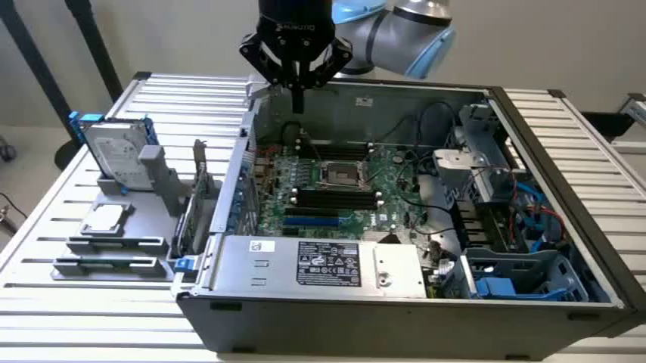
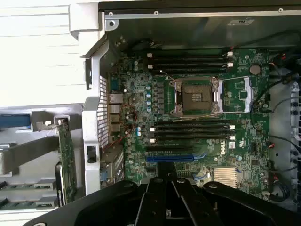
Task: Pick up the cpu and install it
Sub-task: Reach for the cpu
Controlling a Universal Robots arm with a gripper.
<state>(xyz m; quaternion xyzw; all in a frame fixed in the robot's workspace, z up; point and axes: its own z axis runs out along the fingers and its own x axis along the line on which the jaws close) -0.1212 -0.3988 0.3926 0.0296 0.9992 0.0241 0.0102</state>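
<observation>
Nearest me in the exterior view is the grey power supply box [image 1: 328, 263] with its black label, set along the near edge of the open computer case [image 1: 404, 325]. Beyond it lies the green motherboard [image 1: 302, 162], with the metal-framed socket [image 1: 341, 175] near its middle and black memory slots [image 2: 190, 132] beside that.

The gripper [image 1: 298, 106] hangs over the far part of the case, toward the exterior view's left, clear of the board. Its fingers look pressed together with nothing between them, though I see them only as one thin dark tip, so I say that with some caution.

The cpu [image 1: 104, 219] lies flat, silvery top up, on a grey stand [image 1: 111, 253] outside the case on the exterior view's left, well apart from the gripper. Farther back on that stand, a hard drive [image 1: 116, 151] with blue rails stands upright. Everything rests on a white slatted table [image 1: 60, 302].
</observation>
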